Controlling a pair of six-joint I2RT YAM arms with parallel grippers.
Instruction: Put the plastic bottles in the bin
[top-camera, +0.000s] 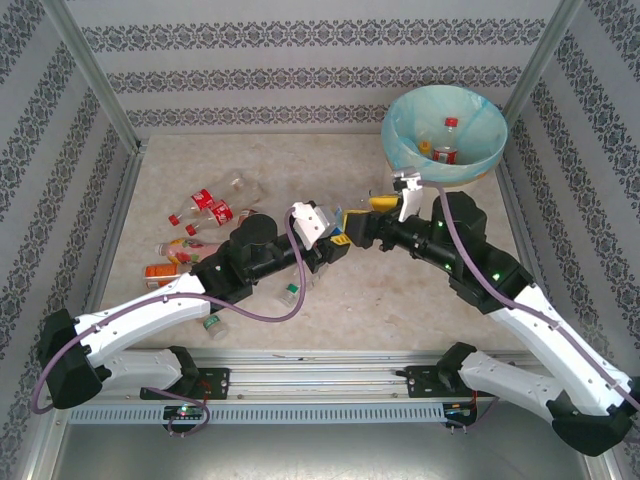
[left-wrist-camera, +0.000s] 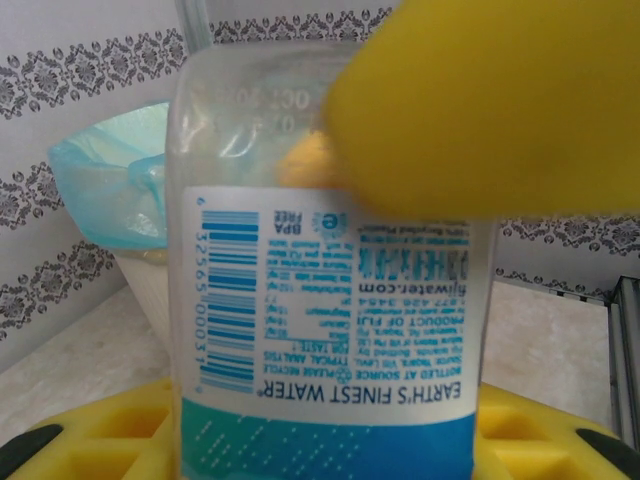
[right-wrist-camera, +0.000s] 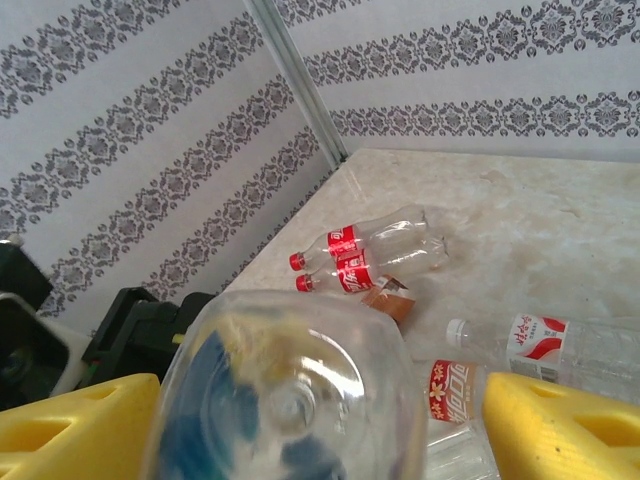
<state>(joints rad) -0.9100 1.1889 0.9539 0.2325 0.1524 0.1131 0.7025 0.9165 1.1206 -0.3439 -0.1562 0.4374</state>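
The left claw (top-camera: 338, 240) is clenched on a clear, thin-walled blue-labelled bottle (left-wrist-camera: 330, 300), held above the bench (top-camera: 400, 290) at mid-frame in the top view. The right claw (right-wrist-camera: 320, 425) is released, its blocky yellow fingers bracketing the bottle's round base with a gap on one side. The round bin (top-camera: 405, 140), with a glossy turquoise liner (top-camera: 480, 165), sits at upper right just beyond the claws and holds one red-labelled bottle (top-camera: 448, 140). Loose bottles (top-camera: 205, 208) lie at left. The mottled beige bench is bare at lower centre.
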